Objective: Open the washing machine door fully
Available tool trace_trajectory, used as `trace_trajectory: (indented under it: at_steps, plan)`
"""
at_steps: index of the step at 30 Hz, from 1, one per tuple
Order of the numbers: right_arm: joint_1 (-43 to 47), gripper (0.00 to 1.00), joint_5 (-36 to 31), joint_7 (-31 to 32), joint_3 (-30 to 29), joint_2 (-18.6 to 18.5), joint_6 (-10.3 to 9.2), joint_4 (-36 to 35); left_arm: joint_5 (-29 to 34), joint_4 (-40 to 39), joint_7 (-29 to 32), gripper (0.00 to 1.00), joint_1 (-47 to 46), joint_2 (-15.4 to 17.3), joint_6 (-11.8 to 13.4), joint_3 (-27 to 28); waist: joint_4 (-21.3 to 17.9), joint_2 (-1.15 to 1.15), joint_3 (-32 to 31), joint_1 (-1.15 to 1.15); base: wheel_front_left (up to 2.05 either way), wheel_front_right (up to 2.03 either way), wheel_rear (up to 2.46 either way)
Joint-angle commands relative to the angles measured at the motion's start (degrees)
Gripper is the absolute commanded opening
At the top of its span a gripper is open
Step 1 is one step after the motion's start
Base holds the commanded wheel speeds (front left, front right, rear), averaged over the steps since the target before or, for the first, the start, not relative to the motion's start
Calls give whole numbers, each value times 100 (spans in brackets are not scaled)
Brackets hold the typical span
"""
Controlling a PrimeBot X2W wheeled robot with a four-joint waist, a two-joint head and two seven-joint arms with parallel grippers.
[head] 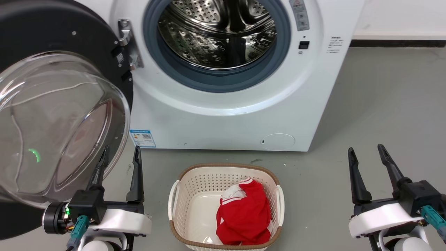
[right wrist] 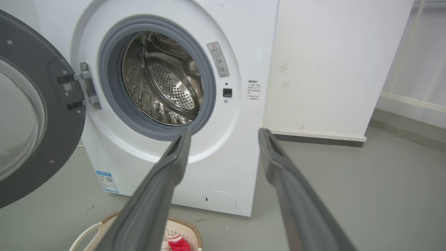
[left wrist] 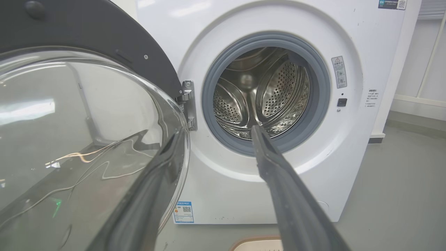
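Note:
The white washing machine [head: 223, 118] [left wrist: 348, 146] [right wrist: 216, 146] stands ahead with its steel drum mouth uncovered. Its door [head: 52, 115] [left wrist: 80, 115] [right wrist: 31, 115], a black disc with a bulging clear glass bowl, is swung out to the left on its metal hinge [head: 127, 43]. My left gripper [head: 120, 158] [left wrist: 217, 134] is open at the lower left, its left finger right by the rim of the glass bowl; whether it touches I cannot tell. My right gripper [head: 366, 150] [right wrist: 224, 136] is open at the lower right, away from the machine, holding nothing.
A beige laundry basket [head: 181, 195] [right wrist: 188, 232] with a red and white garment [head: 244, 216] sits on the grey floor in front of the machine, between my grippers. A white wall [right wrist: 331, 62] stands right of the machine.

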Motion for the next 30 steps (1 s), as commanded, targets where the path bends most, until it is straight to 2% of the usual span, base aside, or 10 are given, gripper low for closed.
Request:
trace_trajectory:
  at_steps: [1,9,30]
  plan:
    - [63,100,-60,25,-25,9,-4,-74,63,26,14,100,-72,19,9,2,-102,0,-21,1,0,0,0]
    - [229,100,-167,170,-1,9,-4,-301,179,97,14,100,-22,36,44,38,-264,0,-66,1,0,0,0]
    - [189,100,-33,119,26,9,-4,-118,150,239,14,100,37,-28,5,134,-275,0,-74,1,0,0,0]
